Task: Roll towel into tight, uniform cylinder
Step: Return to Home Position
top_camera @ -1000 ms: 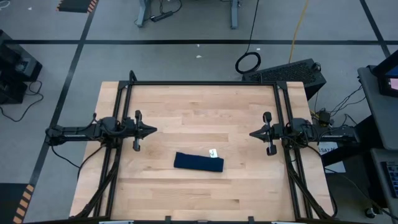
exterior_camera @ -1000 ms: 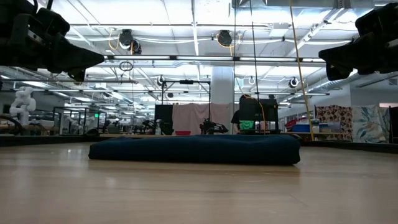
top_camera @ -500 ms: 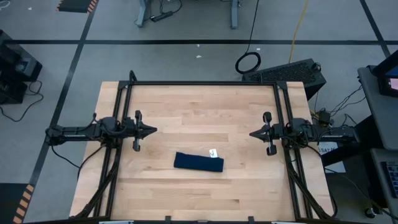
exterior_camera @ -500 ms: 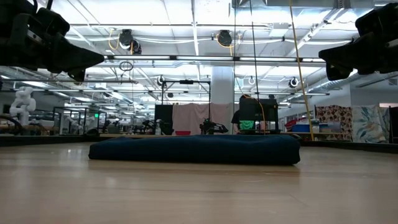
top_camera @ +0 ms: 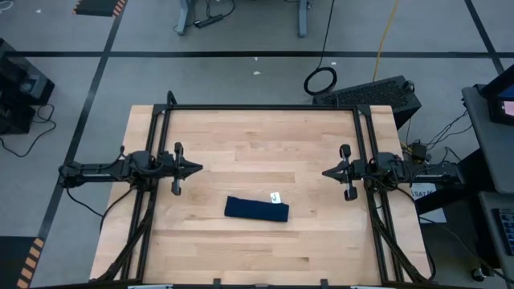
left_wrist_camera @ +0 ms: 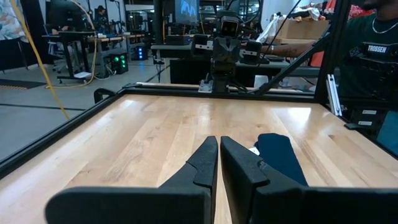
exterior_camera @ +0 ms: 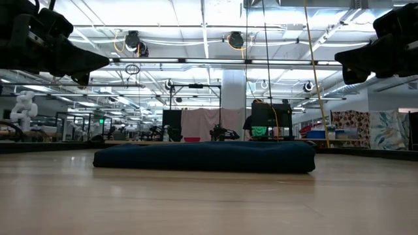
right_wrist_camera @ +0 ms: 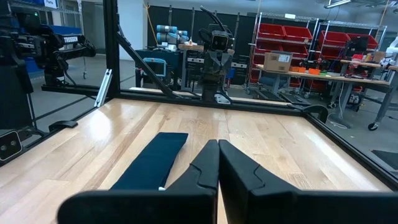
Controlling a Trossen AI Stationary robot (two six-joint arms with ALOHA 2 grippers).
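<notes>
Lying on table (top_camera: 241,136): towel (top_camera: 256,209), a flattened roll, white tag (top_camera: 275,196) at its edge.
Left gripper (top_camera: 196,168): apart from towel, to its left, fingers pressed together.
Right gripper (top_camera: 326,172): apart from towel, to its right, fingers pressed together.

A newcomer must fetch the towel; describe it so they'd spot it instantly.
On the pale wooden table, between the left gripper and right gripper at its sides, lies a dark navy cloth towel rolled into a flattish bar. Alone on the wood, it bears a small white tag at one edge.
</notes>
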